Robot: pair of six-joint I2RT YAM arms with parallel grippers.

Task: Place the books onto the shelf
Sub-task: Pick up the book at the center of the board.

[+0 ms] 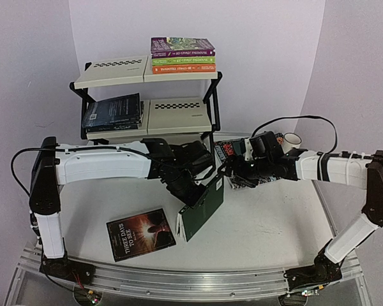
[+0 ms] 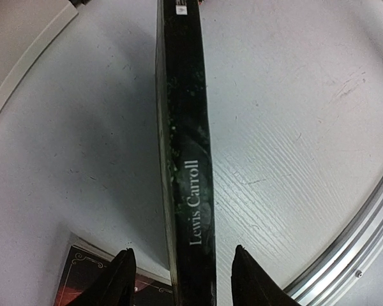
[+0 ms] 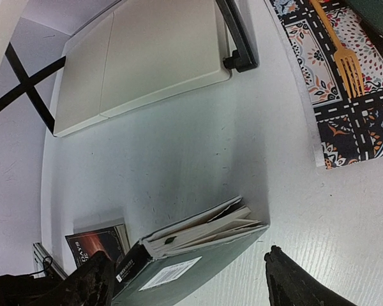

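Fingers (image 2: 121,284) of left arm (image 1: 102,162) astride book (image 2: 188,159)

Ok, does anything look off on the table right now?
Yes. The dark green book stands tilted on edge on the table, not flat, and its pages splay open at the end. The left hand sits open either side of its spine with gaps, so nothing seems to hold it; it may topple.

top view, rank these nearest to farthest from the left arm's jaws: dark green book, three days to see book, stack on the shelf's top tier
1. dark green book: mid-table, right between the left jaws.
2. Three Days to See book: flat on the table, toward the near left.
3. stack of books: top tier of the shelf, far back and highest up.
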